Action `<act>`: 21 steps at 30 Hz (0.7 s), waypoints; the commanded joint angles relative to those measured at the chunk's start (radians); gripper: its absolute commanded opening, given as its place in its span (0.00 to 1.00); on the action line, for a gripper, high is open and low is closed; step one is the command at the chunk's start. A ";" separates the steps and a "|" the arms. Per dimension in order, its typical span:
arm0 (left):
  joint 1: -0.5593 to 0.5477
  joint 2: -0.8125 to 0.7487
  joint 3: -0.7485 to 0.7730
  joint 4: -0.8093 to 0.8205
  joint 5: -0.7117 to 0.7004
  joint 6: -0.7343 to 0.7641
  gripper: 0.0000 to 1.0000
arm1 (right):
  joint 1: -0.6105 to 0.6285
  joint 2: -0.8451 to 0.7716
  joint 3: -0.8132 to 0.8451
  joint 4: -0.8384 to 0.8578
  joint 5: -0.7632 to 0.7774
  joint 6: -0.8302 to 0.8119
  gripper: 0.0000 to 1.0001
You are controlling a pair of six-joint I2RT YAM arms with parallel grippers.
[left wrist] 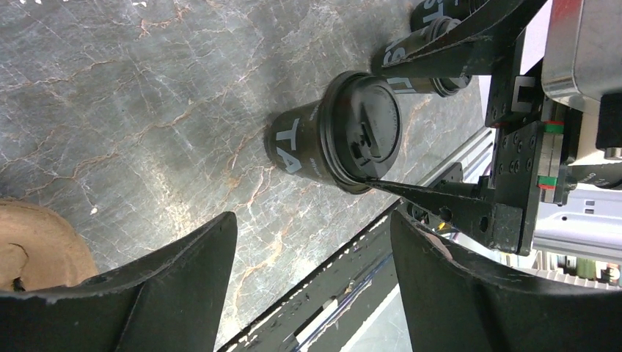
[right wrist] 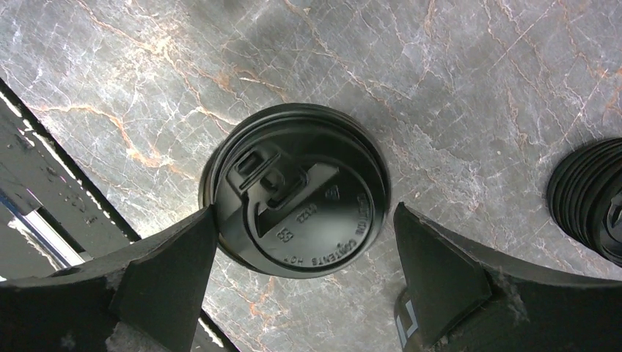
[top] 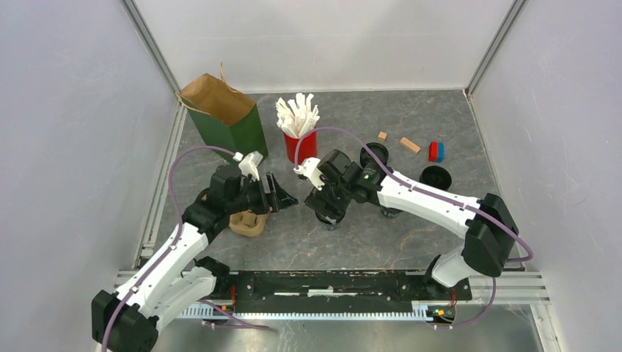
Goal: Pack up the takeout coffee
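The left gripper (left wrist: 314, 224) gaped open; only its camera caught the white lettering on the takeout coffee (left wrist: 297, 139), upright on the table (left wrist: 110, 110). The right gripper (right wrist: 304, 220) straddled it, jaws wide; only that camera showed the embossing on the lid (right wrist: 293, 183). Overhead, it sat mostly hidden.

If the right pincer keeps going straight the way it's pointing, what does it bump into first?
Probably the black lid on the coffee cup, straight below the open right pincer. Its fingers stand either side of the lid, so they may slip past the rim; depth is unclear.
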 commanded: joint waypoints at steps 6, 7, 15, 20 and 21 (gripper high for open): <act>0.004 0.014 -0.008 0.049 0.045 -0.009 0.81 | -0.003 0.019 0.068 -0.030 -0.030 -0.017 0.95; 0.004 0.015 -0.008 0.049 0.046 -0.007 0.81 | -0.002 0.018 0.070 -0.032 -0.029 -0.015 0.95; 0.004 0.020 -0.011 0.053 0.050 0.000 0.81 | -0.003 0.015 0.066 -0.041 -0.041 -0.012 0.92; 0.004 0.019 -0.017 0.052 0.054 0.003 0.80 | -0.003 0.011 0.057 -0.041 -0.048 -0.012 0.91; 0.004 0.020 -0.017 0.052 0.053 0.004 0.80 | -0.003 0.010 0.053 -0.039 -0.049 -0.011 0.91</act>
